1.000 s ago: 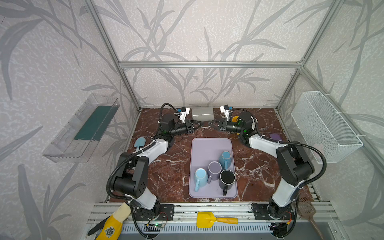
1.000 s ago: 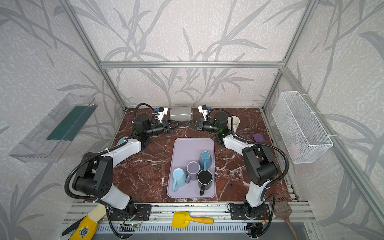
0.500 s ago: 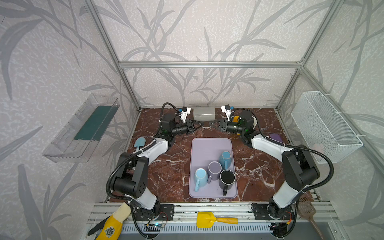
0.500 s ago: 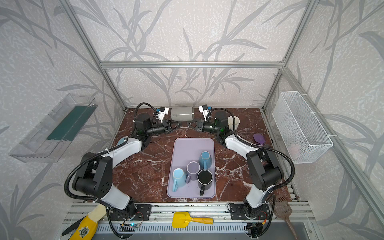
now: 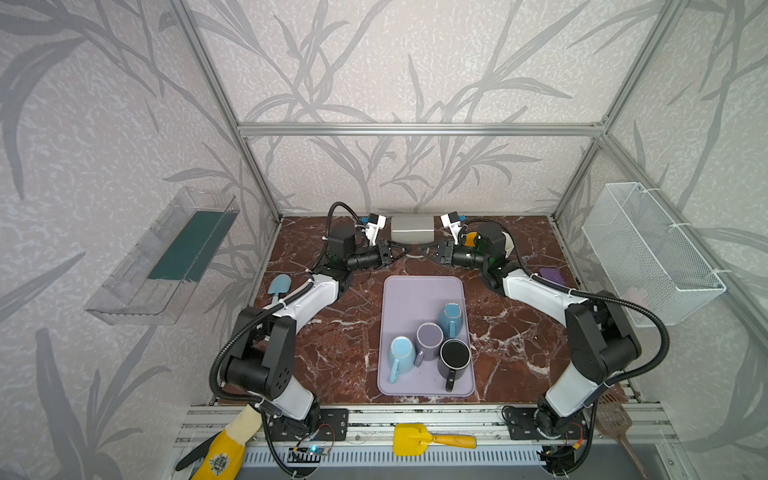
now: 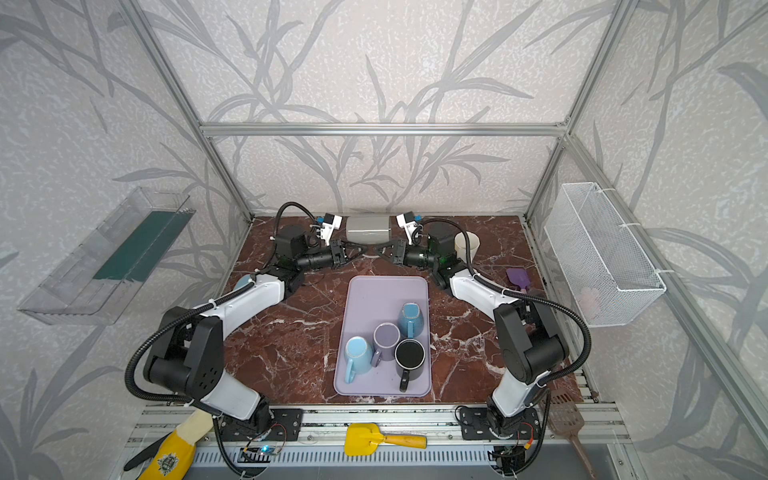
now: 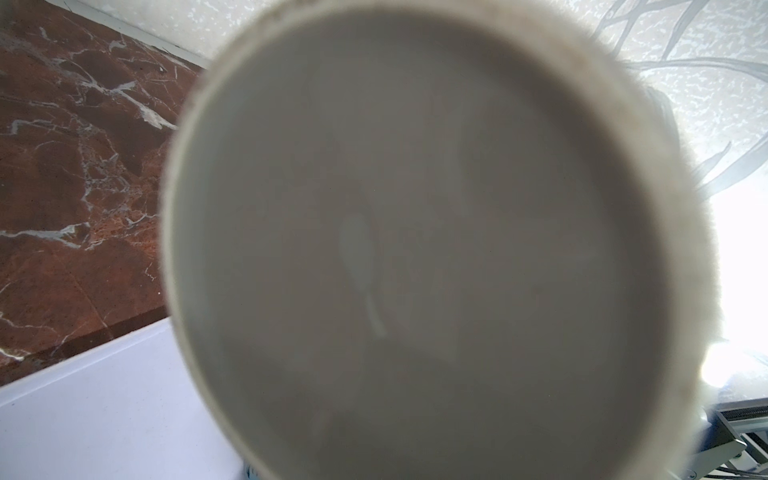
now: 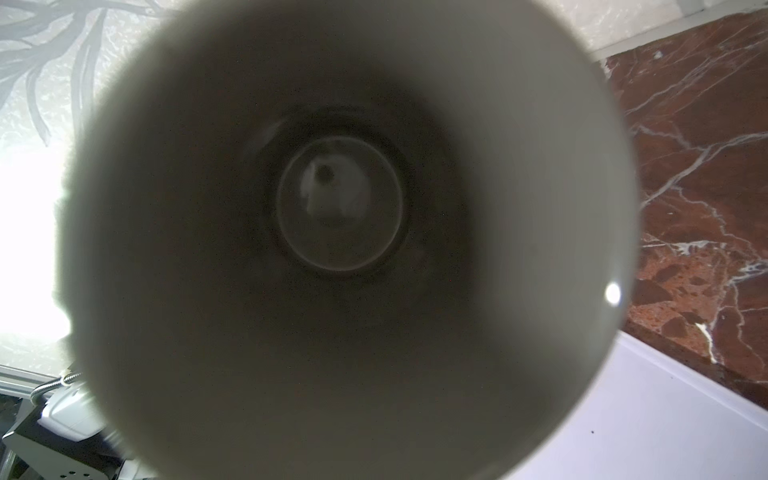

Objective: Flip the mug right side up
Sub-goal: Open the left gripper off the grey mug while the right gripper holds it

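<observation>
Grey and level, the mug (image 5: 412, 230) is being held on its side at the back of the cell, beyond the far end of the tray (image 5: 419, 291), and it is not yet standing right side up. Both top views are showing its body running from arm to arm. The left wrist view is filling with its flat base (image 7: 415, 249), while the right wrist view is looking straight into its mouth (image 8: 340, 208). It is being held clear of the worktop.

The left tool (image 5: 405, 249) and right tool (image 5: 422, 249) are pointing at each other just in front of the mug, each pinched down narrow, their tips nearly meeting. The left tool is gripping the mug.

By the look of it, the job is sitting near its midpoint, since a mug on its side is halfway between inverted and upright. What is left, on this reading, is tipping the mouth up, lowering the base onto a flat spot and letting go. Four other mugs (image 5: 429, 338) are crowding the near end of the tray, well apart from both tools.
</observation>
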Available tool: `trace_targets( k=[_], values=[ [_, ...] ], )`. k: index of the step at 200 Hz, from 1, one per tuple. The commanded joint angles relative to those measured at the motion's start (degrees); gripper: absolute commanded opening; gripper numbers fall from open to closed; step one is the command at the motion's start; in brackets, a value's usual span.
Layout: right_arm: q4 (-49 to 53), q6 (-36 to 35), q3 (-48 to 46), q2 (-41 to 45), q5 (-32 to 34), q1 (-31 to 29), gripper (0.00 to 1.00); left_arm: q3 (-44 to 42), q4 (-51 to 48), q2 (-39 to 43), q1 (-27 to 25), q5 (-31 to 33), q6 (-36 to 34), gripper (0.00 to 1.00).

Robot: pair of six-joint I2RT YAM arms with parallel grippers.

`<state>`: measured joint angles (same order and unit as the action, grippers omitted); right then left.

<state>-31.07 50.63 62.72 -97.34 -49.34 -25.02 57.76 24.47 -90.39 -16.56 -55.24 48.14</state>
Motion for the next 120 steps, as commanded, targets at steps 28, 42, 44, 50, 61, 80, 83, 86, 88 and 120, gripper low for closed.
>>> trace_targets(
  k=[28,42,44,50,61,80,83,86,88,120],
  values=[
    [-3.5,-1.1,1.4,3.0,0.7,-0.4,0.00,3.0,-1.9,2.8,-1.6,-2.7,-4.7,0.07],
    [-3.3,-1.3,1.4,3.2,0.9,-0.4,0.00,3.3,-3.5,2.9,-1.6,-2.7,-5.8,0.17],
    [-3.3,-1.3,1.4,3.2,0.8,-0.4,0.00,3.3,-3.7,2.9,-1.6,-2.7,-6.0,0.19],
    [-3.2,-1.4,1.4,3.3,1.0,-0.4,0.00,3.4,-4.3,3.1,-1.5,-2.6,-6.3,0.24],
    [-3.3,-1.4,1.2,3.4,1.4,-0.3,0.00,3.4,-5.1,3.2,-1.6,-2.3,-7.1,0.34],
    [-2.7,-1.7,1.3,3.6,1.6,-0.2,0.00,3.8,-7.6,3.7,-1.6,-1.3,-8.9,0.42],
    [-2.6,-1.9,1.4,3.6,1.5,-0.2,0.00,3.8,-8.1,3.6,-1.6,-1.1,-9.2,0.43],
    [-2.4,-2.0,1.4,3.6,1.5,-0.2,0.00,3.9,-8.7,3.6,-1.6,-0.9,-9.6,0.44],
    [-2.4,-2.0,1.4,3.6,1.6,-0.2,0.00,4.0,-9.1,3.6,-1.6,-0.8,-9.8,0.45],
    [-0.3,-3.3,1.7,4.1,1.7,0.0,0.00,5.4,-15.7,3.8,-1.6,1.1,-13.7,0.50]
  ],
)
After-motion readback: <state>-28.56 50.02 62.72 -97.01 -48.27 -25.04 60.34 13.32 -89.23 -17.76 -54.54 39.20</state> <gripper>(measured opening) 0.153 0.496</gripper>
